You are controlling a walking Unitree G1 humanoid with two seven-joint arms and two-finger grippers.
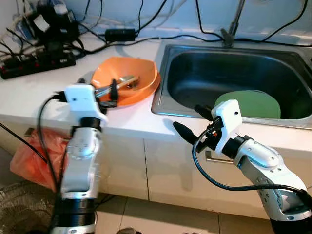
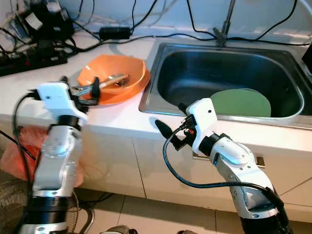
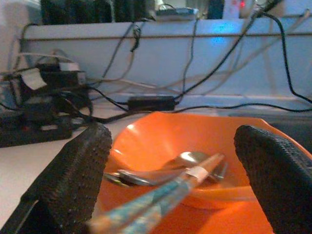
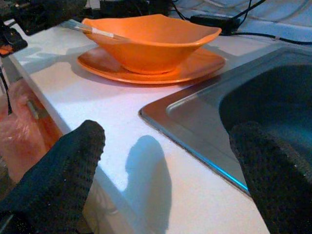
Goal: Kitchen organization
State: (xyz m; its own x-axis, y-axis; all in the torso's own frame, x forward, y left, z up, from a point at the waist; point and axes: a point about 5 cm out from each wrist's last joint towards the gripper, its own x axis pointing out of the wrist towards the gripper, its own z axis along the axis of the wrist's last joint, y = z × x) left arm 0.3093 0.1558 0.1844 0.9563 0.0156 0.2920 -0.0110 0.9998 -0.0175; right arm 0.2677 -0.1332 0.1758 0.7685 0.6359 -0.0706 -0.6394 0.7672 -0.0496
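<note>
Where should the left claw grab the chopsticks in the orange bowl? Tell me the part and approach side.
Grip the chopsticks on the handle ends jutting over the orange bowl rim toward the left claw. Come from the counter's front edge, fingers straddling them: the far tips lie low among the spoons.

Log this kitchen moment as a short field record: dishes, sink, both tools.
bowl: orange bowl on an orange plate, on the white counter left of the sink
bowl contents: spoon and a patterned utensil handle sticking out over the rim
sink: steel sink with a green plate inside
left tool: open, at the bowl's near rim, handle between its fingers
right tool: open, at the counter edge by the sink's corner
</note>
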